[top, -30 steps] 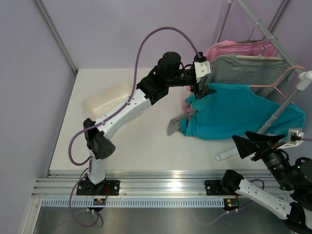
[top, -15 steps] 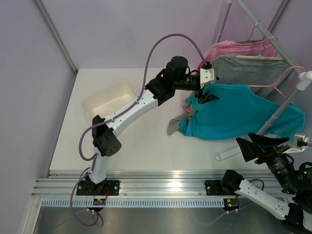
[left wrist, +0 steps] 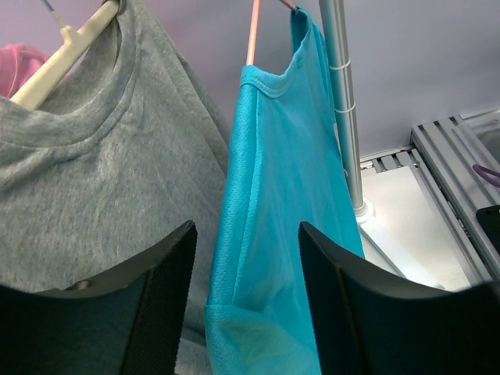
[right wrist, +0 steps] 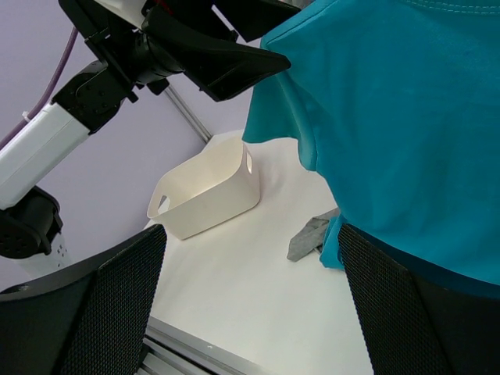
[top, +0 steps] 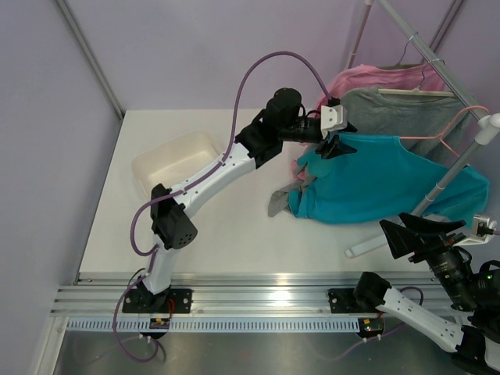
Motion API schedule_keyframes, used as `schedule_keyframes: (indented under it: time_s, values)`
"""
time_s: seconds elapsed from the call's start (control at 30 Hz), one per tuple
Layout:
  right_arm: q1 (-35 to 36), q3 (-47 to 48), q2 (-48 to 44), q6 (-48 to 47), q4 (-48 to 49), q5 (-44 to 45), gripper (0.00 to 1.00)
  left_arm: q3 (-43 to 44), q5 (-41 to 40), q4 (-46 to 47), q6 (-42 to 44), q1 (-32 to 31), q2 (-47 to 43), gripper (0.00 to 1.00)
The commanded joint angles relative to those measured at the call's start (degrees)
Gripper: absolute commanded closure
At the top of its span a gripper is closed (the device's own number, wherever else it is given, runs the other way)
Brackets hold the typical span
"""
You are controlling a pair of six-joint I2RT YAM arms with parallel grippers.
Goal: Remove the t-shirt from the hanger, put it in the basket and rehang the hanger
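White table (top: pixel 234 226), plain teal t-shirt (top: pixel 375 180), pink hanger (top: pixel 426 138)

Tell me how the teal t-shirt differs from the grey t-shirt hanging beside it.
Colour: the teal t-shirt is bright turquoise, the grey t-shirt a heathered grey.
Hanger: the teal t-shirt hangs on a thin pink wire hanger, the grey t-shirt on a pale wooden hanger.
Place: the teal t-shirt hangs nearer the arms, the grey t-shirt behind it.
Both are plain, unprinted, and hang at the same rail.
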Motion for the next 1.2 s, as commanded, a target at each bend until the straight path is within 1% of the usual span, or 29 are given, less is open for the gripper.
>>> schedule_keyframes:
  time_s: [0.0, 0.1, 0.2, 0.33, 0.47, 0.67, 0.77, 0.8, 0.83, 0.87, 1.0, 1.17]
  values:
    - [0.5, -0.2, -2.6, -2.0, 1.2, 1.4, 0.01, 2.2, 2.9, 3.2, -1.4, -0.6, 0.5, 0.45]
    - [0.4, -0.2, -2.6, -1.8, 1.2, 1.6, 0.01, 1.9, 2.7, 2.1, -0.4, -1.2, 0.7, 0.48]
    - [0.4, -0.1, -2.5, -1.8, 1.2, 1.8, 0.01, 1.9, 2.4, 0.1, 0.9, -1.9, 0.2, 0.49]
    - [0.4, 0.0, -2.6, -1.9, 1.3, 2.0, 0.01, 0.6, 1.0, -1.6, 2.7, -2.9, -0.9, 0.54]
    - [0.5, -0.1, -2.7, -1.9, 1.5, 2.1, 0.0, 0.3, 0.2, -3.8, 3.2, -2.9, -0.9, 0.61]
    - [0.4, -0.1, -3.0, -1.8, 1.4, 2.3, 0.01, -0.1, -0.4, -5.0, 3.2, -3.0, -1.1, 0.67]
    - [0.4, -0.2, -3.2, -1.8, 1.3, 2.6, 0.01, 0.3, -2.7, -5.0, 2.9, -3.5, -1.2, 0.79]
    - [0.4, -0.2, -3.3, -1.8, 1.2, 2.6, 0.01, 0.3, -3.6, -4.8, 2.9, -3.5, -1.4, 0.91]
    - [0.4, -0.2, -3.2, -1.8, 1.2, 2.7, 0.0, 0.3, -4.6, -4.2, 2.9, -4.2, -1.6, 1.0]
    - [0.4, -0.2, -3.2, -1.8, 1.3, 2.8, 0.01, -0.1, -7.3, -3.3, 1.9, -4.4, -2.2, 1.0]
    - [0.4, -0.3, -3.2, -1.6, 1.5, 2.4, 0.01, -0.9, -10.1, 0.7, 0.5, -6.1, -3.3, 1.0]
    - [0.4, -0.2, -3.0, -1.6, 1.1, 2.7, 0.01, -1.2, -14.9, 4.0, -3.1, -6.3, -4.6, 1.0]
